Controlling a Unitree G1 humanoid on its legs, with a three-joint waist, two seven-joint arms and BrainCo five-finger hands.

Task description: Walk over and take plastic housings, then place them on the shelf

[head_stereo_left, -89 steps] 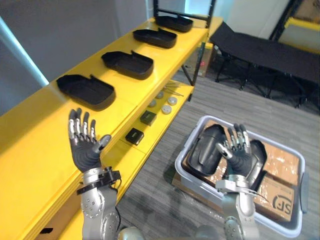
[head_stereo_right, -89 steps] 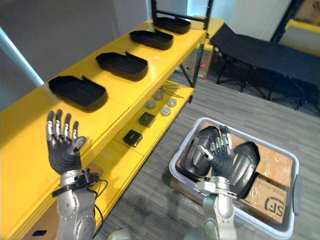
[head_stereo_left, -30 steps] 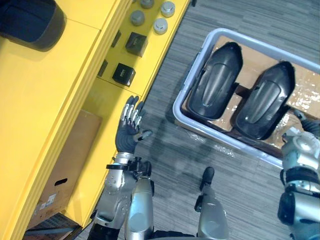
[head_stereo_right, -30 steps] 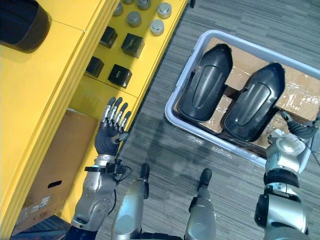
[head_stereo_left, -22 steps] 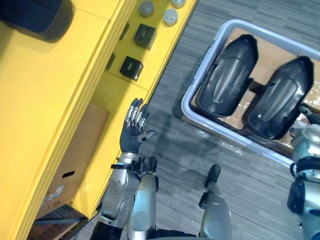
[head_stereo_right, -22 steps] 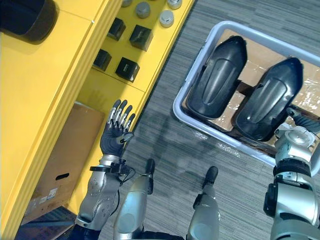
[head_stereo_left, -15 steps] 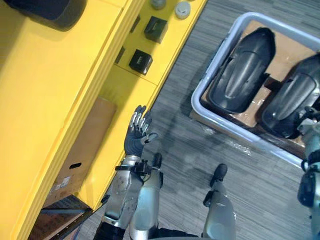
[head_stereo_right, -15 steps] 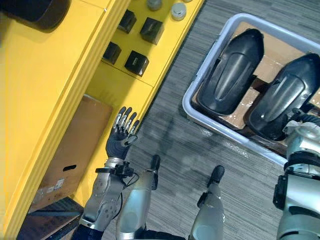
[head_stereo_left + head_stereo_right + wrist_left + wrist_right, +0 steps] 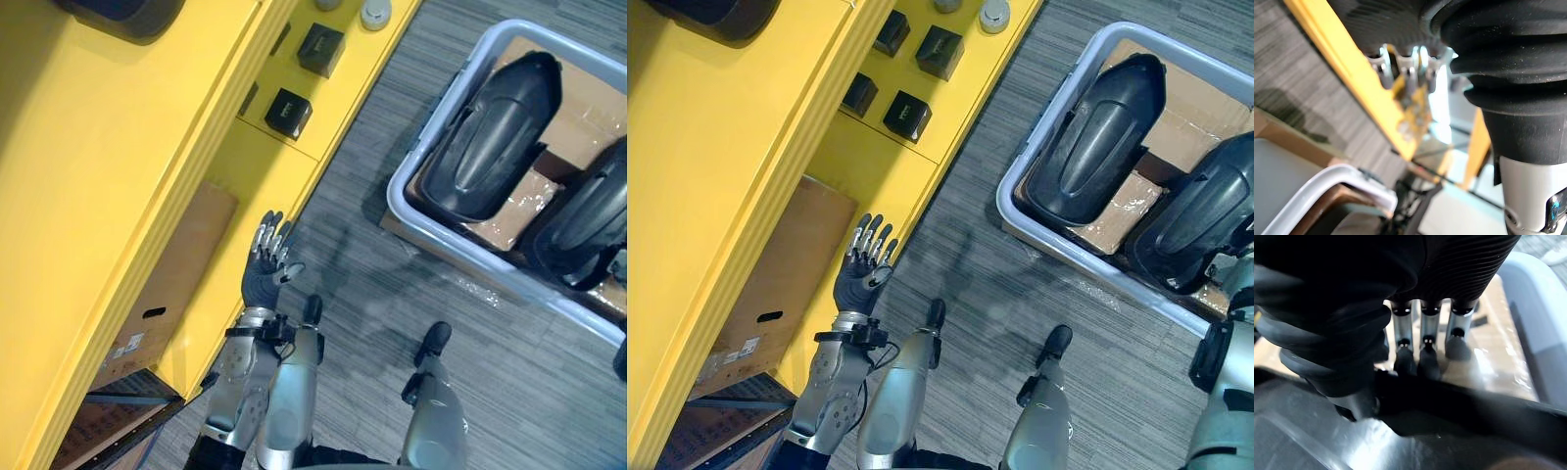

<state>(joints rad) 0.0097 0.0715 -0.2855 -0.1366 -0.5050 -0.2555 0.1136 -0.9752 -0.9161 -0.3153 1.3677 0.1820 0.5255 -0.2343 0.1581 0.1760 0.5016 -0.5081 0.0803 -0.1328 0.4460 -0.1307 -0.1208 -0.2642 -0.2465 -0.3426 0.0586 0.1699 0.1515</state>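
We log the left housing [image 9: 1095,132] and the right housing [image 9: 1200,223] lying side by side, domed side up, in a pale tub [image 9: 1008,208] on the grey floor [image 9: 970,255], with cardboard [image 9: 1112,211] under them. The tub stands near the yellow shelf [image 9: 715,137] but apart from it, with a strip of floor between. Another dark housing, the shelf housing [image 9: 715,15], sits on the shelf's top level at the edge of the head view. On the lower level we see small black boxes [image 9: 908,116]; a carton [image 9: 774,284] stands beneath. The left hand [image 9: 860,281] hovers over the floor just beside the lower level's edge, palm sideways toward the tub, its fingers [image 9: 1410,73] straight and slightly apart, holding nothing. The right hand [image 9: 1428,340] is at the right housing: in its wrist view the fingers reach out straight, side by side, dark tips touching the housing's dark rim, with the tub's cardboard showing past them. We can see the right thumb there. Both tub housings rest in the tub, neither lifted
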